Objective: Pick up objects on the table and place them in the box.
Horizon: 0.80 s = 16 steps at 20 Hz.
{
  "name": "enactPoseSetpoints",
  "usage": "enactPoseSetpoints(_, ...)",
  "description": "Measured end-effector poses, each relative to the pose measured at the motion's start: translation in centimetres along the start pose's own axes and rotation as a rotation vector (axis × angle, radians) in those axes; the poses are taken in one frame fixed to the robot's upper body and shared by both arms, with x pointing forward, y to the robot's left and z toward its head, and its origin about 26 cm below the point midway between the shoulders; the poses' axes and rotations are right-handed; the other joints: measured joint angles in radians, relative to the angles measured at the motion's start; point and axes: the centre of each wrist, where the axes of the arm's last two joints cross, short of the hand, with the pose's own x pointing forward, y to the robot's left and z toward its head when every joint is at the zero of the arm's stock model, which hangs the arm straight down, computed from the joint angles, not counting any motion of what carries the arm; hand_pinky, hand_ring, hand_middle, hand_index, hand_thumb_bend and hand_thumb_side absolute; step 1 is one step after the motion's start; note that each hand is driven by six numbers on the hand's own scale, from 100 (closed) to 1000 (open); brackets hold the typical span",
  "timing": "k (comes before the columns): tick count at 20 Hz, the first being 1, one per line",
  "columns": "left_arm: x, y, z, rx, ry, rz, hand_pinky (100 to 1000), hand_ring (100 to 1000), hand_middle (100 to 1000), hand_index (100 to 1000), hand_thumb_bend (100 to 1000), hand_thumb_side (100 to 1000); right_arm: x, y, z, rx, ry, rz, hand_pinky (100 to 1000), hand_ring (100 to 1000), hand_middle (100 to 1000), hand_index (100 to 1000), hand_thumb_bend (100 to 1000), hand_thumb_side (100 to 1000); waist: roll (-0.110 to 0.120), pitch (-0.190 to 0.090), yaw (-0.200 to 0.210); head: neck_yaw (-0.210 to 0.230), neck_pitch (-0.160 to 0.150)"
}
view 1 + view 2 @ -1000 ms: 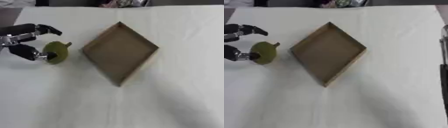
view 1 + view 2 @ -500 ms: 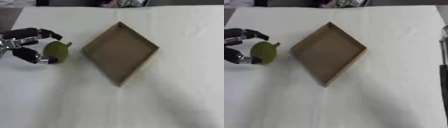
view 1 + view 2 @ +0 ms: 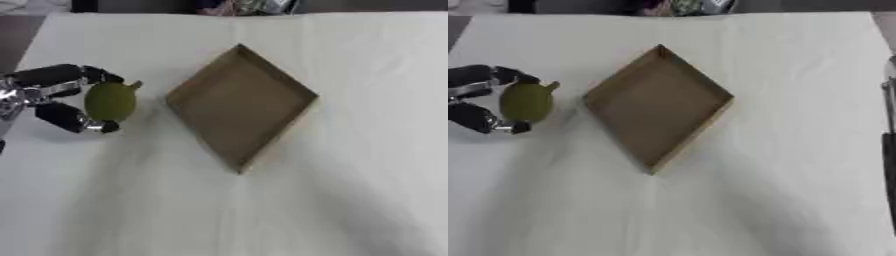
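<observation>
Left hand (image 3: 54, 97) is at the left edge of the desk (image 3: 262, 210), fingers curled round a green pear (image 3: 110, 101), black fingertips above and below it, so it's gripping the fruit. Can't tell whether the pear is lifted or resting on the cloth. Stem points up-right toward the cardboard box (image 3: 241, 106), which sits near, just to the right, turned like a diamond, nothing in it. Right hand barely in view; only a dark edge of it at the right border in the right eye view.

Handling guess: pear is light, rigid, rounded and smooth-skinned, so it could roll or slip in a pinch. If it's real fruit, it bruises. Best hold is across the wide belly, as now, not the neck or stem. The box wall is low, so the carry looks short.
</observation>
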Motion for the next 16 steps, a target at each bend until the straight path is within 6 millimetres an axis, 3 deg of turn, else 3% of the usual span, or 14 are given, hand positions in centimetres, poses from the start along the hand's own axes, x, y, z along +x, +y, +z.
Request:
enactPoseSetpoints(3,0.07,-0.08,-0.29,0.010,0.009,-0.002,876,847,720,942,442,617,0.00,0.02,0.02,-0.001,0.001,-0.002,794,649,549,816,100,595,0.000,0.000,-0.002,0.000,-0.001)
enactPoseSetpoints(6,0.08,-0.26,-0.52,0.024,0.025,0.002,826,802,672,910,254,359,0.00,0.08,0.05,-0.003,0.003,-0.006,795,649,549,816,100,595,0.000,0.000,-0.004,0.001,-0.006)
enactPoseSetpoints(9,0.15,-0.25,-0.75,0.046,0.039,0.005,780,772,652,892,128,231,-0.01,0.10,0.07,-0.006,0.004,-0.011,795,649,549,816,100,596,0.001,0.000,-0.005,0.001,-0.007)
enactPoseSetpoints(13,0.14,-0.26,-0.82,0.065,0.051,0.007,723,738,618,866,100,100,-0.02,0.10,0.09,-0.009,0.004,-0.013,795,649,549,816,100,596,0.003,0.000,-0.006,0.001,-0.007)
enactPoseSetpoints(16,0.12,-0.28,-0.84,0.069,0.056,0.008,699,725,611,854,132,100,-0.02,0.09,0.09,-0.009,0.004,-0.013,795,649,549,816,100,596,0.005,0.000,-0.006,0.001,-0.008)
